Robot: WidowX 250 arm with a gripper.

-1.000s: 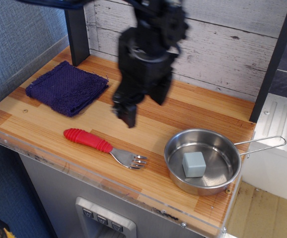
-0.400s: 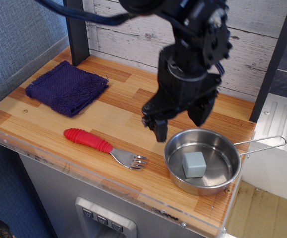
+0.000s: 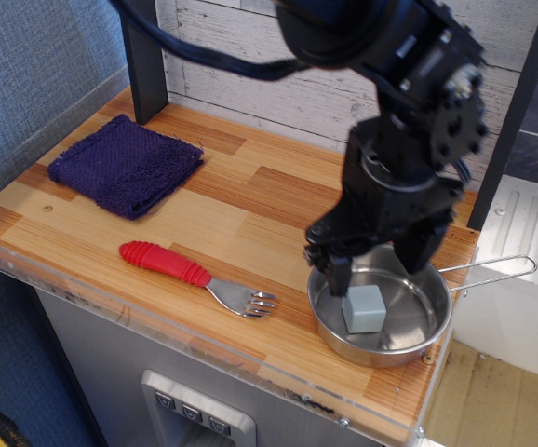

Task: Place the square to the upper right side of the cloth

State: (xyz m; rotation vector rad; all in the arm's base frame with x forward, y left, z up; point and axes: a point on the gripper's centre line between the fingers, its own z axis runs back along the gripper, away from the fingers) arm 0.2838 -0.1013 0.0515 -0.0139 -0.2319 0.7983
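Note:
The square (image 3: 363, 309), a small pale grey-blue cube, lies inside the steel pan (image 3: 427, 326) at the front right of the wooden counter. My gripper (image 3: 379, 265) hangs directly above the pan, open, with one finger (image 3: 336, 272) at the pan's left rim and the other on the right; the cube sits just below and between them, untouched. The cloth (image 3: 125, 165), a dark purple folded towel, lies at the far left of the counter, well away from the gripper.
A fork with a red handle (image 3: 195, 275) lies near the front edge between cloth and pan. The pan's wire handle (image 3: 492, 270) points right over the counter's edge. A plank back wall and dark posts (image 3: 145, 58) bound the counter.
My gripper has moved right and down, from over the counter's middle to directly above the pan and the cube. The cube, cloth and fork have not moved.

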